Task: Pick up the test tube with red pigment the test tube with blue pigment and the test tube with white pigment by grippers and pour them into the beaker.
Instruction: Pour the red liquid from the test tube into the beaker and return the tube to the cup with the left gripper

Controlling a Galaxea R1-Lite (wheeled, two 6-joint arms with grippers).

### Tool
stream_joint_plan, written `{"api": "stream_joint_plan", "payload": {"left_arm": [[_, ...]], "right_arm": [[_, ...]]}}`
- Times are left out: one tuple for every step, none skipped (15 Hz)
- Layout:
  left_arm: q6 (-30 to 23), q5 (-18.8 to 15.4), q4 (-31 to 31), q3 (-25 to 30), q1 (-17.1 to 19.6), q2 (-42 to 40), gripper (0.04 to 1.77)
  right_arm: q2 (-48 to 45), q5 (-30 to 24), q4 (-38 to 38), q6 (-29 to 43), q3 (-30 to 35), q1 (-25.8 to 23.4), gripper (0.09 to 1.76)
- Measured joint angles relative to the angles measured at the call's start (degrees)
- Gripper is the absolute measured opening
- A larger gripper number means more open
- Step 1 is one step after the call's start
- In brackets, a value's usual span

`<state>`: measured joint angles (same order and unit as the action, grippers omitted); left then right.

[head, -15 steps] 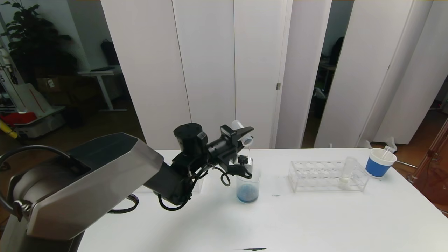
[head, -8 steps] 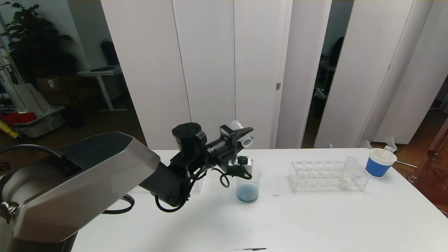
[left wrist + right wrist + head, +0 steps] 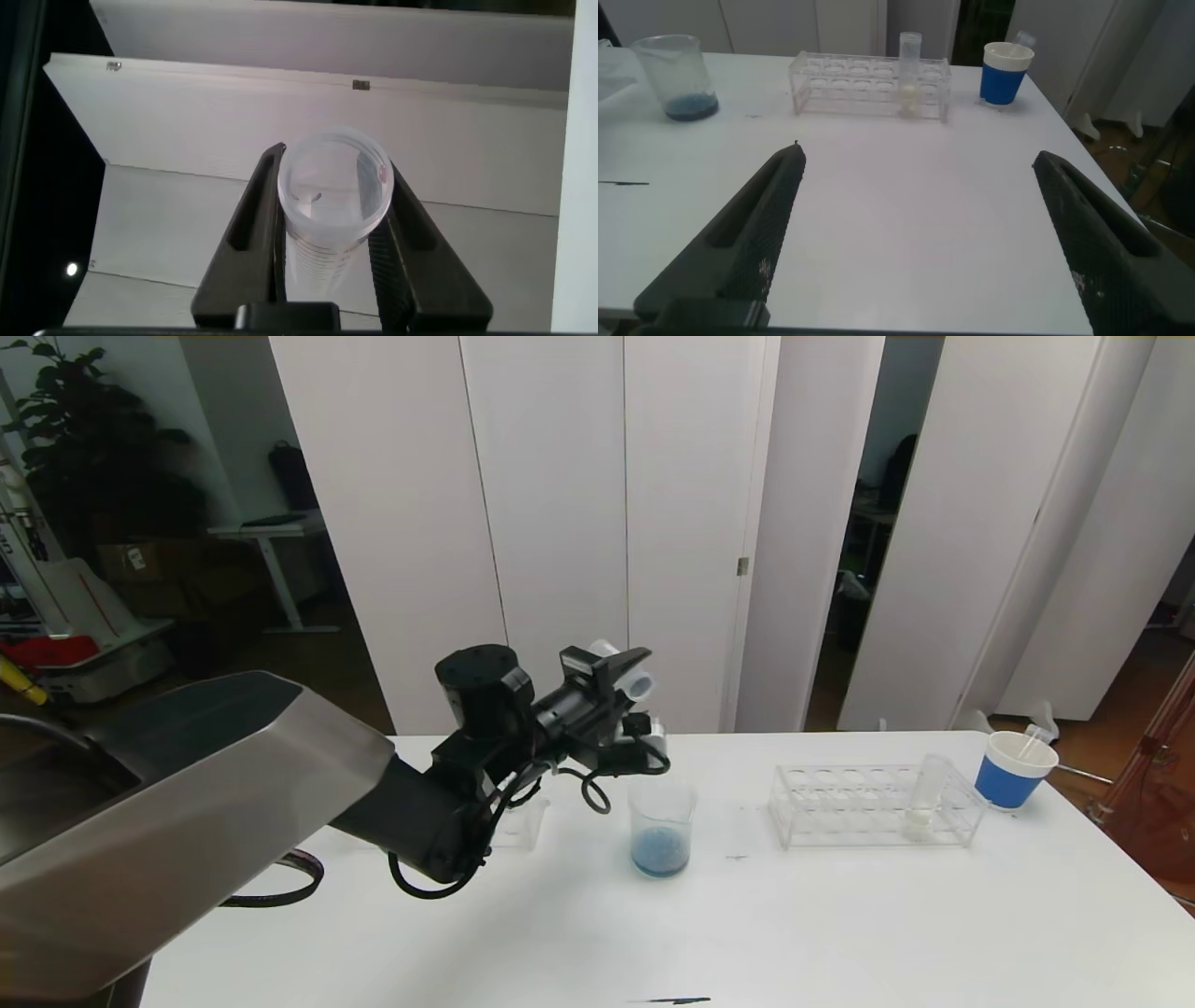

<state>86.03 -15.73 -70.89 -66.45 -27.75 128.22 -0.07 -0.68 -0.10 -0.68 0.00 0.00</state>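
My left gripper (image 3: pixel 633 674) is shut on a clear test tube (image 3: pixel 640 686) that lies nearly level, its mouth toward the beaker, and hangs above and to the left of that beaker. In the left wrist view the test tube (image 3: pixel 334 191) sits clamped between both fingers (image 3: pixel 257 210) and looks empty. The beaker (image 3: pixel 662 826) stands mid-table with blue pigment at its bottom. The test tube with white pigment (image 3: pixel 924 798) stands upright in the clear rack (image 3: pixel 840 803). No test tube with red pigment is in view. My right gripper (image 3: pixel 920 163) hangs open over bare table near the front.
A blue paper cup (image 3: pixel 1013 770) with a white stick stands right of the rack, near the table's right edge. Another clear rack (image 3: pixel 518 826) is partly hidden behind my left arm. A thin black mark (image 3: pixel 667 1001) lies at the front edge.
My left gripper has carried the test tube up and to the left, so its mouth no longer hangs over the beaker. The right gripper has not moved.
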Motion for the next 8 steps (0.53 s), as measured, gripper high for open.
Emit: {"api": "stream_joint_plan", "payload": {"left_arm": [[-4.17, 4.27, -0.26, 0.41, -0.12, -0.82, 0.58], [-9.13, 8.86, -0.26, 0.68, -0.37, -1.71, 0.58], [-14.64, 14.28, 0.02, 0.88, -0.67, -2.73, 0.58], [-19.16, 19.22, 0.13, 1.05, -1.02, -3.63, 0.58], [-22.8, 23.53, 0.22, 1.35, -1.39, -4.74, 0.58], [-25.72, 27.36, 0.38, 1.88, -1.79, -6.12, 0.58], [-28.1, 30.09, 0.74, 2.67, -1.99, -7.57, 0.58], [-31.27, 32.65, 1.96, 3.75, -2.07, -9.25, 0.58]], "right_arm": [[0.02, 0.02, 0.02, 0.02, 0.0, 0.0, 1.75], [0.02, 0.02, 0.02, 0.0, 0.0, 0.0, 1.75], [0.02, 0.02, 0.02, 0.02, 0.0, 0.0, 1.75], [0.02, 0.02, 0.02, 0.02, 0.0, 0.0, 1.75], [0.02, 0.02, 0.02, 0.0, 0.0, 0.0, 1.75], [0.02, 0.0, 0.02, 0.02, 0.0, 0.0, 1.75], [0.0, 0.0, 0.02, 0.02, 0.0, 0.0, 1.75], [0.02, 0.0, 0.02, 0.0, 0.0, 0.0, 1.75]]}}
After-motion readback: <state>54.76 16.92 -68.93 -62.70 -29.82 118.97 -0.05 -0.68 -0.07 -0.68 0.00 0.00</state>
